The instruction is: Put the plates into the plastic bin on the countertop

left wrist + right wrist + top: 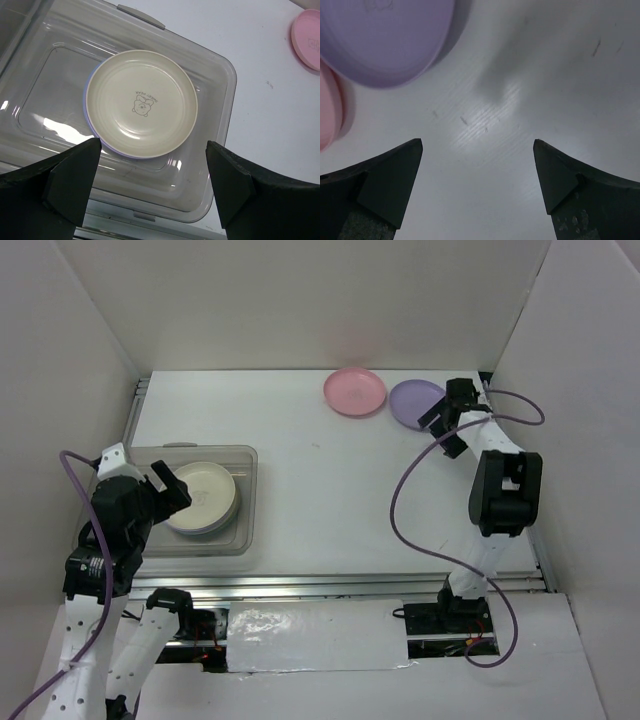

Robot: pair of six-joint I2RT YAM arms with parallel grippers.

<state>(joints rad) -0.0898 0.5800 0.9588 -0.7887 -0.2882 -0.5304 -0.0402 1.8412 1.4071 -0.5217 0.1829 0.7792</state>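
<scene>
The clear plastic bin [245,502] sits at the left of the white countertop [330,490]. A cream plate [205,495] lies on top of a stack inside it; a purple rim shows under it in the left wrist view [89,120]. My left gripper [172,490] is open and empty above the bin's near left part. A pink plate [354,391] and a purple plate [412,403] lie at the back of the countertop. My right gripper [447,408] is open and empty, low over the countertop just right of the purple plate [385,40]. The other plates are hidden.
White walls enclose the countertop on the left, back and right. A metal rail [340,585] runs along the front edge. The right arm's purple cable [400,490] loops over the right half. The bin's lid handle [141,16] shows at its far rim.
</scene>
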